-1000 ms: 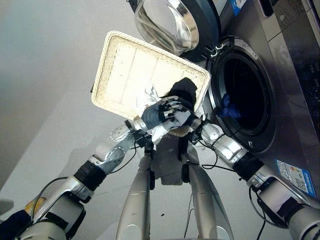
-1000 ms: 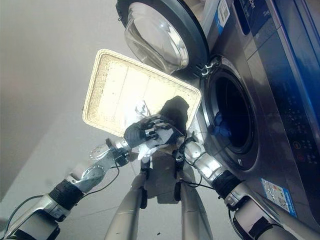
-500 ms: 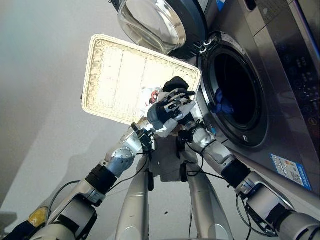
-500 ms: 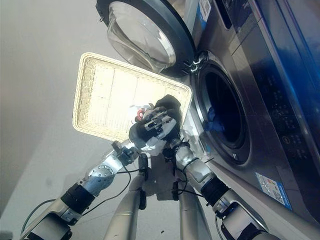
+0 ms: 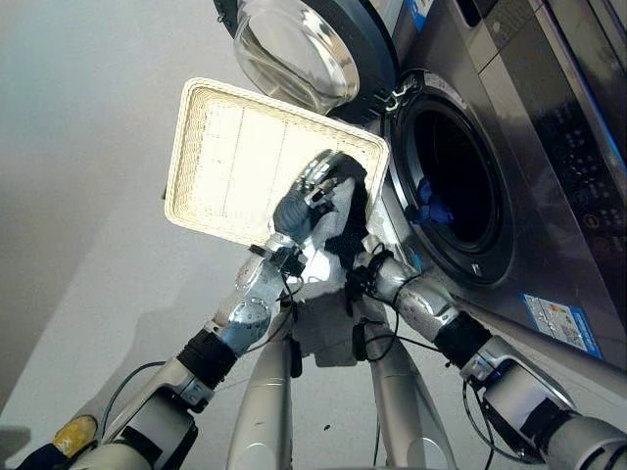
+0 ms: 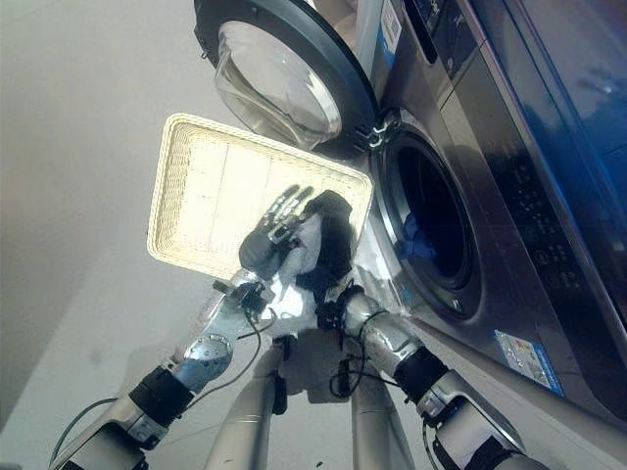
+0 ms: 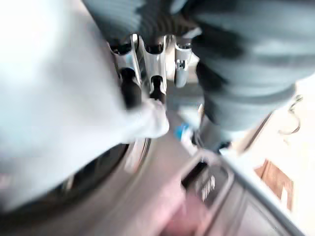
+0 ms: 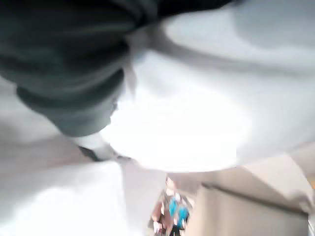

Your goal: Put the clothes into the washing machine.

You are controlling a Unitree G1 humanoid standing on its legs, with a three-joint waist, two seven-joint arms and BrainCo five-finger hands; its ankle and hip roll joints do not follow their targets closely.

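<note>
Since the earlier pictures, the left hand (image 5: 302, 206) has stretched its fingers (image 6: 286, 204) out straight; before, they were curled over the bundle. It has also lifted a little, and the camera has swung, so the whole scene sits differently.

Now the left hand is flat and released, with its back toward the head, pressing on the clothes (image 5: 338, 223) from the left. The clothes are a bunch of black and white cloth, held up between the two hands, just above the right corner of the white basket (image 5: 211, 147). The right hand (image 5: 364, 276) is under and behind the cloth. I cannot tell if its fingers are curled or straight, because the cloth hides them.

The washing machine (image 5: 509, 127) stands on the right, with its round door (image 5: 294, 49) swung open above the basket. The dark opening (image 5: 460, 181) is just to the right of the bundle, and something blue (image 5: 431, 211) already lies inside. So the clothes have to go right, into that hole. The right hand is the nearer one to it, and the bundle hangs with its long side going up and down.
</note>
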